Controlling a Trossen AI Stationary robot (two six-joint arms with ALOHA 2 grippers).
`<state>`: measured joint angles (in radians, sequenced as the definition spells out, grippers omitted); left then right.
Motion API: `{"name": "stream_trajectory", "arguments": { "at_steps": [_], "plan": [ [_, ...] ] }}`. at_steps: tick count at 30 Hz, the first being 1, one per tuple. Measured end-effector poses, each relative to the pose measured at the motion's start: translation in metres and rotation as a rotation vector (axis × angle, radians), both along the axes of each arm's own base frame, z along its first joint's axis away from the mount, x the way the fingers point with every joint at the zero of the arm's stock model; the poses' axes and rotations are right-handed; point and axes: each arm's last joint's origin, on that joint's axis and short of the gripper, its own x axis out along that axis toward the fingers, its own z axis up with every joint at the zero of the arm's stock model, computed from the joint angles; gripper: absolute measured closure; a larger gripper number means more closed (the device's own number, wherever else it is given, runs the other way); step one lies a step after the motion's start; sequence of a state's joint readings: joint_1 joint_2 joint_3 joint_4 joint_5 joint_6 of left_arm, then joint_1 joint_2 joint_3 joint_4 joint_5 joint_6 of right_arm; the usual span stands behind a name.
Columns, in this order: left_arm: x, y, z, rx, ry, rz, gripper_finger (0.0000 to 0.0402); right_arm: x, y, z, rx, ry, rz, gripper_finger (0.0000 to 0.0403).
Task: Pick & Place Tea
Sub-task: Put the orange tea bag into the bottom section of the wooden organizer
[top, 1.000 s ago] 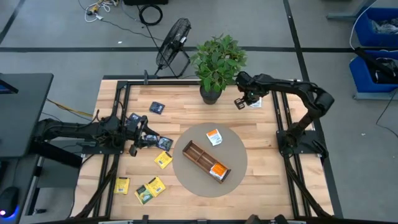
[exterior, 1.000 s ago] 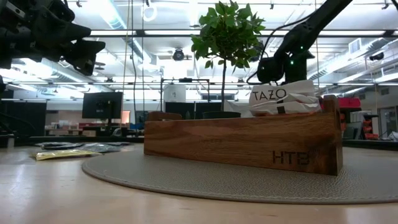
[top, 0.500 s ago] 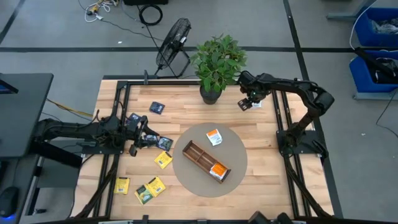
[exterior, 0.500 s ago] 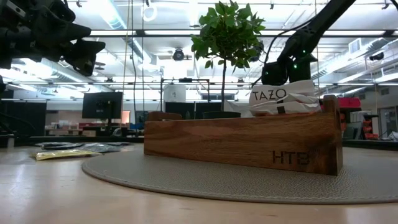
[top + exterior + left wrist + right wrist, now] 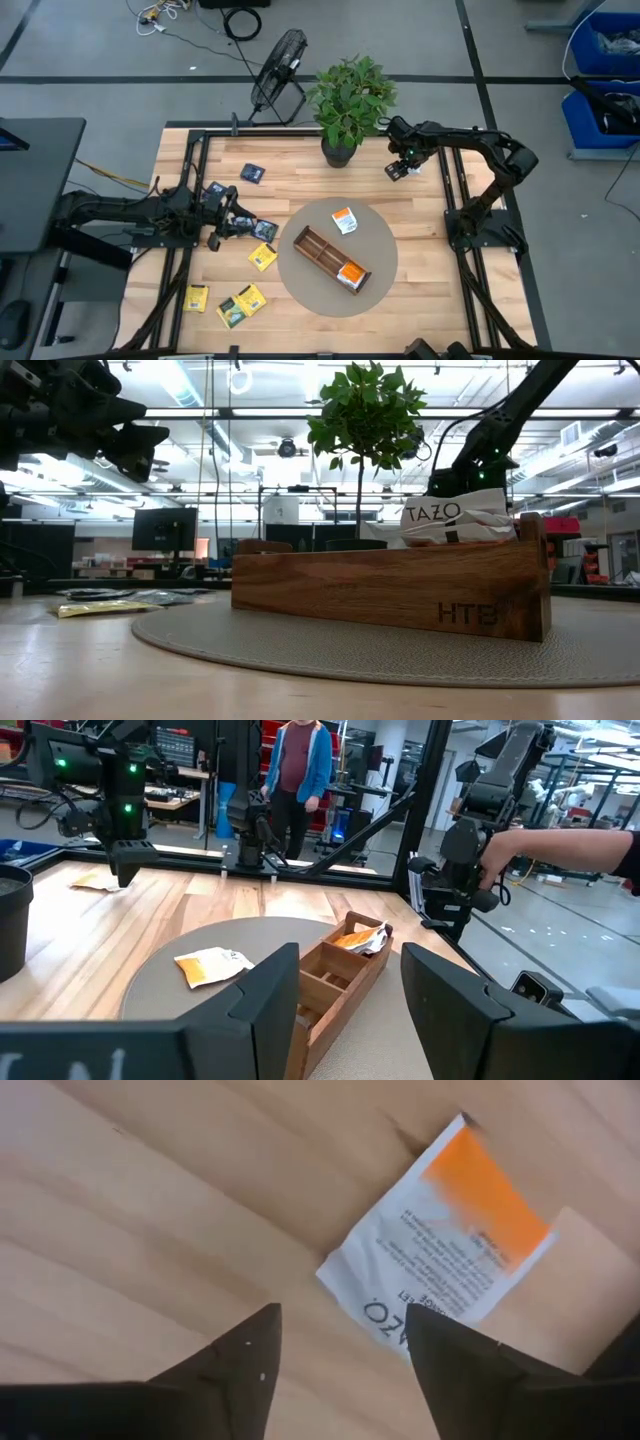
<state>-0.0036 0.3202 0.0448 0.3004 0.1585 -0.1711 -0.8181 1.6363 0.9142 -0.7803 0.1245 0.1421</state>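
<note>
Wooden tray [image 5: 331, 260]: one orange sachet [image 5: 351, 273] filed; another [image 5: 344, 220] beside it; several remain loose. I see right gripper [image 5: 340, 1342] spread over far-corner sachet [image 5: 438, 1279]; left gripper [image 5: 350, 988] spread, empty.

Table [image 5: 300, 185]: we see pale, smooth wood planks.
Tray [image 5: 390, 592]: brown wood, satin finish.
Round mat [image 5: 385, 255]: grey, matt, woven-looking.
Sachet [image 5: 440, 1280]: we read creased printed paper.

- The tray [image 5: 331, 259] lies on the round mat [image 5: 385, 272] mid-desk [image 5: 300, 172], one sachet [image 5: 350, 273] in it.
- Another sachet [image 5: 344, 221] lies on the mat behind the tray.
- The plant [image 5: 350, 100] stands at the desk's far edge.
</note>
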Motion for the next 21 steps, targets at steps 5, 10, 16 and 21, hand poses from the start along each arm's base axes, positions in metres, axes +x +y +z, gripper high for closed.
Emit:
{"name": "stream_trajectory", "arguments": {
  "at_steps": [5,10,16,21],
  "plan": [
    [0.000,0.000,0.000,-0.001,-0.001,0.000,0.0218,-0.002,-0.007,-0.002,-0.020,-0.019,-0.013,0.0184],
    [0.000,0.000,0.000,-0.005,0.000,0.000,0.0218,-0.003,-0.011,-0.017,0.040,0.039,-0.029,0.0184],
    [0.000,0.000,0.000,-0.005,-0.001,0.000,0.0218,0.001,-0.010,-0.020,0.043,0.069,-0.019,0.0215],
    [0.000,0.000,0.000,-0.005,-0.001,0.000,0.0218,0.002,-0.009,-0.020,0.053,0.057,-0.024,0.0301]
  ]
}}
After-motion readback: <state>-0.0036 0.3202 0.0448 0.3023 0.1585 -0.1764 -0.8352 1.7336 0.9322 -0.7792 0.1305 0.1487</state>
